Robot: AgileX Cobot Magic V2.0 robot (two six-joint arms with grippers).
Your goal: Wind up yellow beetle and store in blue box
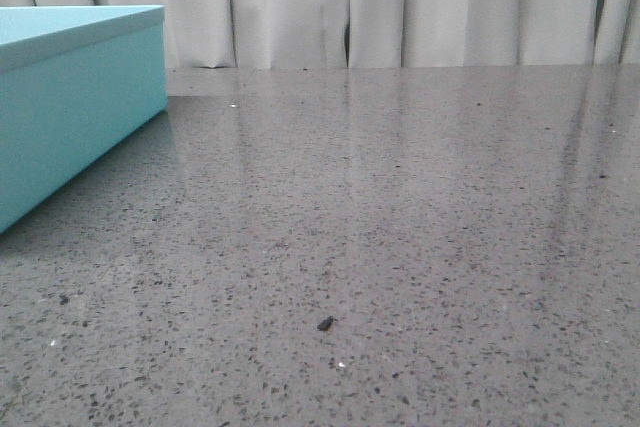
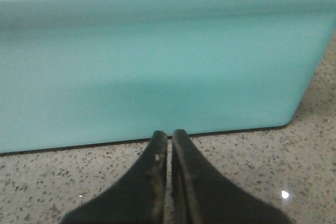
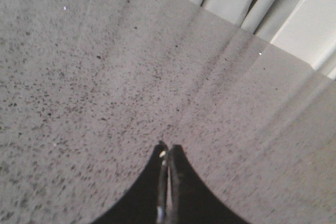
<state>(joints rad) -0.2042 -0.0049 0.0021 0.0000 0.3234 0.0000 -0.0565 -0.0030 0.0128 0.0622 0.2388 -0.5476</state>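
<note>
So the large light turquoise-blue rectangular box [image 1: 70, 107] sits at the far left of the grey speckled stone counter [image 1: 400, 247] in the front view, w/ its top open. Smooth plain sides, nothing leaning on it. Pale pleated curtains [image 1: 400, 7] hang along the back edge of the counter.

Small dark speck [image 1: 325, 324] lying on the counter near the front middle, well apart from the box. Too tiny to say what it is tbh.

Left end effector [image 2: 169, 136]: black fingers pressed together, tips basically touching, nothing btwn them. It's low over the counter, just beside the box's side wall; can't tell if the tips actually touch the wall.

Right end effector [image 3: 167, 150]: also closed up, fingers together, empty, over bare speckled counter w/ the curtains at the far edge of its view.

The yellow beetle doesn't show in any of the 3 views, so can't say where it is. Neither arm shows in the front view.
</note>
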